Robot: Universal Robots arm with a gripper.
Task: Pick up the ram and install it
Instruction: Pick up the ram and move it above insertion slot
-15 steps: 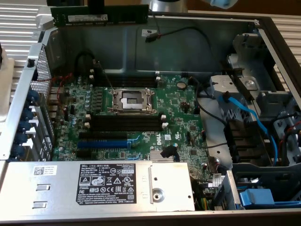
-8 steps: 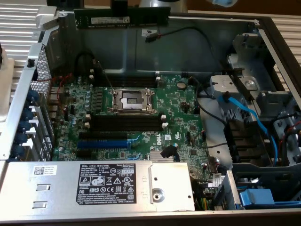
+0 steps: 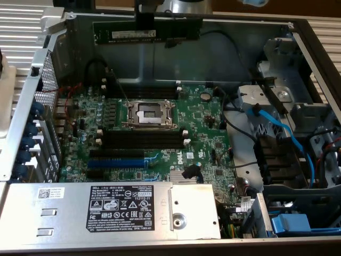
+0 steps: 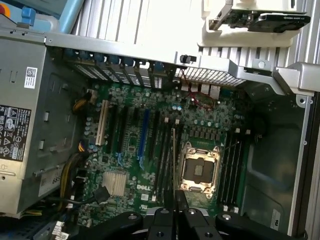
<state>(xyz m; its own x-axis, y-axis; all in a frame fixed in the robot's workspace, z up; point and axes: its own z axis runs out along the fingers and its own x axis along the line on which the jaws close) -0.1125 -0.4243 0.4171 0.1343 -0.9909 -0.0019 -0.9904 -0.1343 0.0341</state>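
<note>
Green ram [image 3: 146, 32] hangs clamped in the gripper [image 3: 146, 21], lifted high over the open case, well above the motherboard [image 3: 205, 136]; pickup looks done, seating in black slots [image 3: 141, 140] remains.

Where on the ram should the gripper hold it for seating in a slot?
Mid-length, pinching the two flat faces from above the upper long edge, as the gripper does now. The ram is long and thin, so a centred hold likely keeps it level and its lower edge free.
</note>
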